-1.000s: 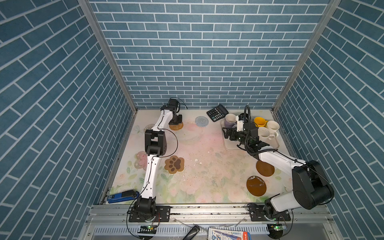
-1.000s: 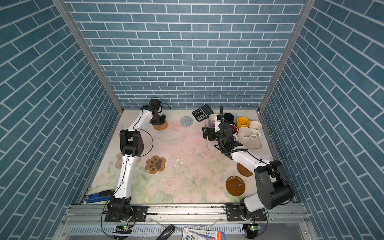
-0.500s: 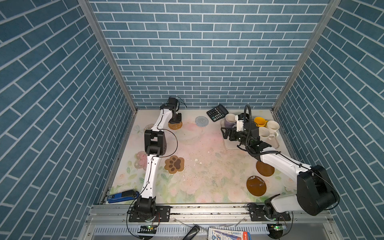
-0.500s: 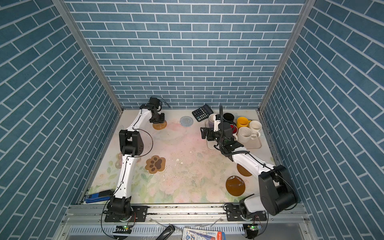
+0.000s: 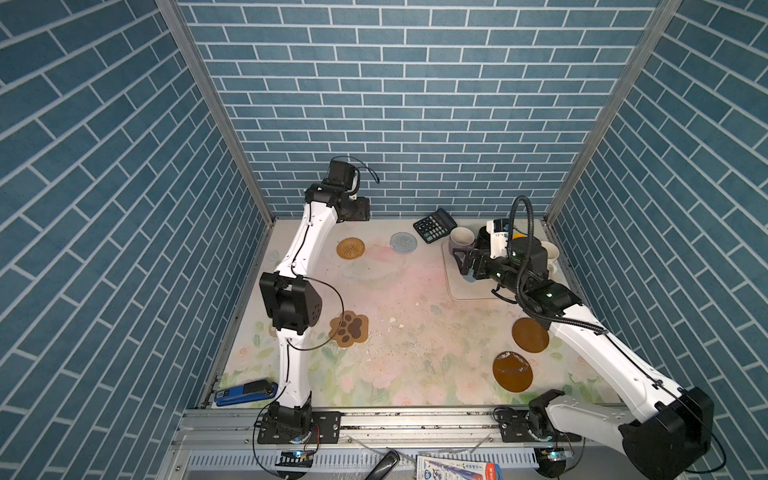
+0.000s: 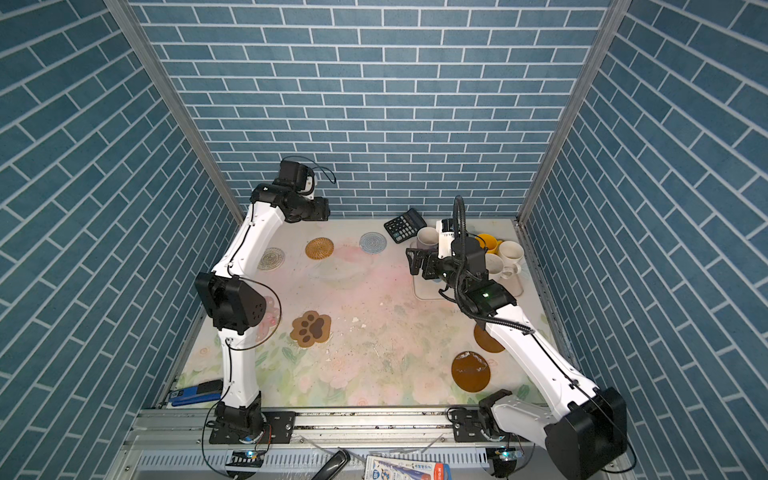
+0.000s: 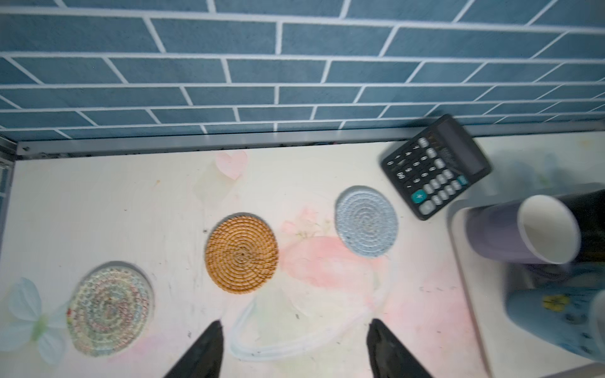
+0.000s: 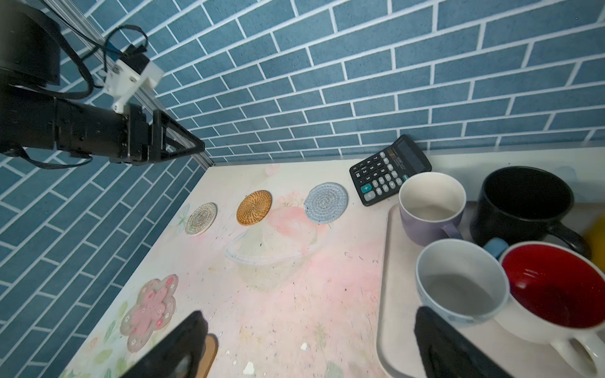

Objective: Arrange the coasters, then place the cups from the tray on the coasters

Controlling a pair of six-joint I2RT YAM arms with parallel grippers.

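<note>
The woven tan coaster (image 5: pixel 350 248) lies flat near the back wall between the clear lacy coaster (image 7: pixel 109 311) and the blue-grey coaster (image 5: pixel 403 242). My left gripper (image 7: pixel 296 327) hangs open and empty above them, close to the wall. The brown paw coaster (image 5: pixel 350 328) lies mid-left, and two amber coasters (image 5: pixel 530 335) (image 5: pixel 512 371) lie front right. The flowery coaster (image 8: pixel 149 307) lies by the left wall. On the tray (image 8: pixel 393 294) stand the lavender cup (image 8: pixel 429 209), black cup (image 8: pixel 523 203), pale blue cup (image 8: pixel 458 284), red-inside cup (image 8: pixel 553 294) and yellow cup (image 6: pixel 488 243). My right gripper (image 8: pixel 311 324) is open at the tray's left edge, beside the pale blue cup.
A black calculator (image 5: pixel 434 225) lies at the back between the blue-grey coaster and the tray. A blue tool (image 5: pixel 245 392) sits at the front left corner. Two cream-white cups (image 6: pixel 511 251) stand at the tray's right side. Brick walls enclose three sides.
My left gripper has opened and risen off the woven tan coaster, which stays flat on the table. The right gripper has risen and shifted a little sideways.
</note>
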